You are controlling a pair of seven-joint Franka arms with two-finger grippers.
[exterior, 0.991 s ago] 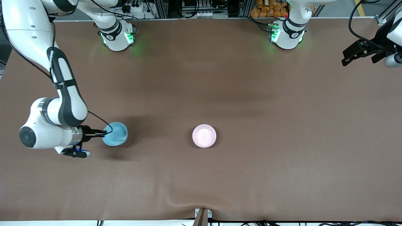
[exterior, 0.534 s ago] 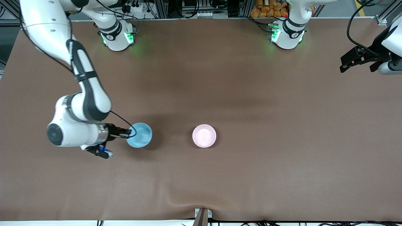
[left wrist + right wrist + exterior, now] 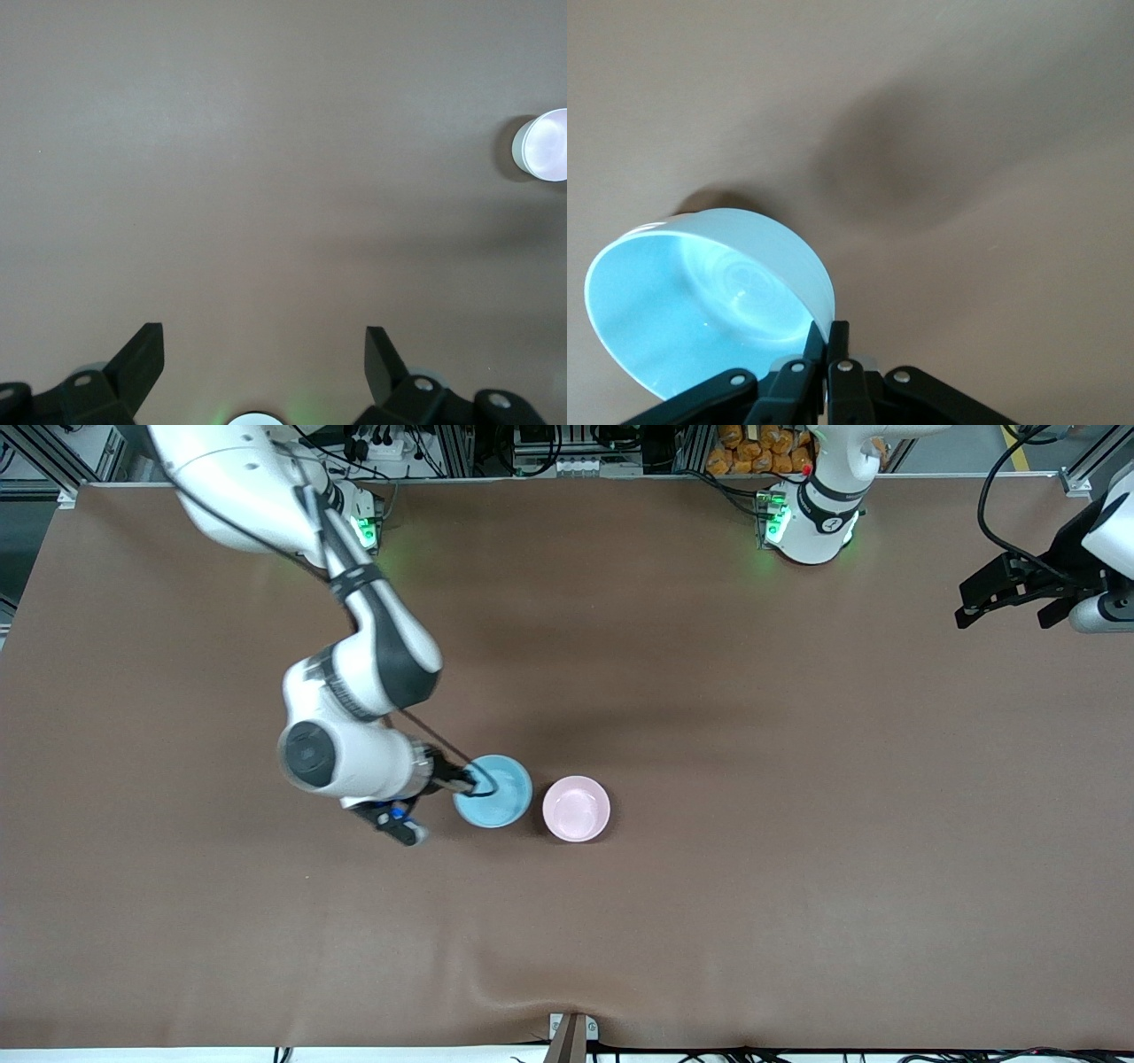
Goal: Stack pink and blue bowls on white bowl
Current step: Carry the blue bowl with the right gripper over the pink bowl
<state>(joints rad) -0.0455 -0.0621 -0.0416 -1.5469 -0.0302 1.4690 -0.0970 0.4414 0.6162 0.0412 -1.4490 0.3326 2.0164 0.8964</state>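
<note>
I see the right gripper (image 3: 468, 781) with jaws clamped on the rim of the glossy blue bowl (image 3: 494, 791), held over the matte brown table (image 3: 797, 824) just beside the pink bowl (image 3: 577, 809). The right wrist view shows the blue bowl tilted. The left gripper (image 3: 1010, 589) waits at the table's edge, jaws spread wide.

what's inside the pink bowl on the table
Nothing shows inside the glossy pale pink round bowl: only its bare interior. Whether a white bowl sits under it cannot be told; its own body covers that.

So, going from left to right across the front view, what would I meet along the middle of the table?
Right hand, shut on the rim of the blue bowl → pink bowl → left hand, open, waiting over the table's edge.
</note>
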